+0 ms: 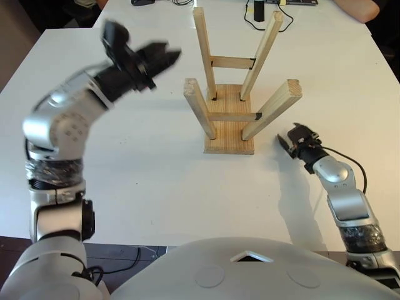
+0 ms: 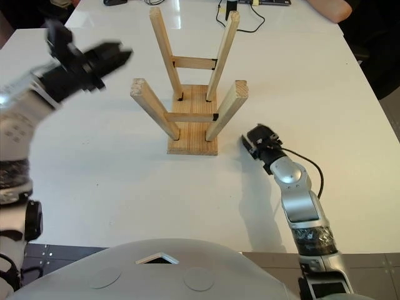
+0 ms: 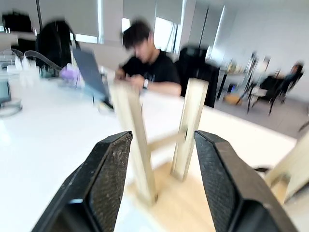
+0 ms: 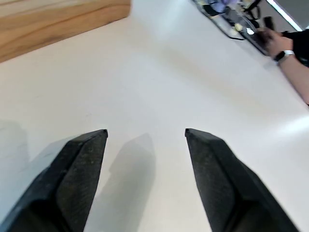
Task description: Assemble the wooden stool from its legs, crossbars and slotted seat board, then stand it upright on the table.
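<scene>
The left gripper hangs raised above the white table, off to the left of the stool. Its two dark fingers are spread wide with nothing held between them. The right gripper sits low, just beside the right edge of the seat board, and its fingers are likewise parted over bare tabletop. The stool stands upside down near the middle of the table, with the seat board flat on the surface and four legs pointing up and splaying outward. One crossbar joins the far pair and another joins the near pair. Whether every leg is fully seated in its slot is hard to tell from here.
</scene>
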